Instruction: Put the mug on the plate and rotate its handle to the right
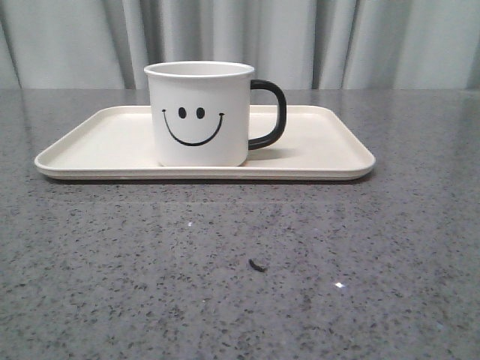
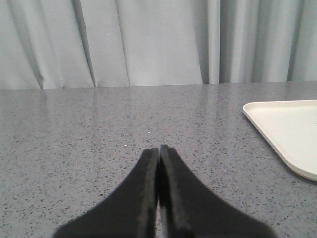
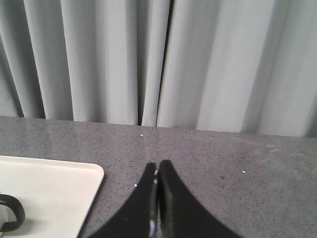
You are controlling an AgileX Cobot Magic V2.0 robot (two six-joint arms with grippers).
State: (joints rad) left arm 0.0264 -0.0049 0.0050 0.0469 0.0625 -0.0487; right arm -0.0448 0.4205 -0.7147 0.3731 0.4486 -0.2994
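The white mug (image 1: pixel 199 112) with a black smiley face stands upright on the cream rectangular plate (image 1: pixel 322 154), a little left of its middle. Its black handle (image 1: pixel 270 112) points to the right; a bit of the handle shows in the right wrist view (image 3: pixel 11 213). Neither gripper shows in the front view. My left gripper (image 2: pixel 159 150) is shut and empty over bare table, left of the plate's corner (image 2: pixel 287 131). My right gripper (image 3: pixel 158 165) is shut and empty over bare table, right of the plate's corner (image 3: pixel 59 193).
The grey speckled table (image 1: pixel 240 270) reaches back to pale grey curtains (image 1: pixel 240 37). A small dark speck (image 1: pixel 257 265) lies on the table in front of the plate.
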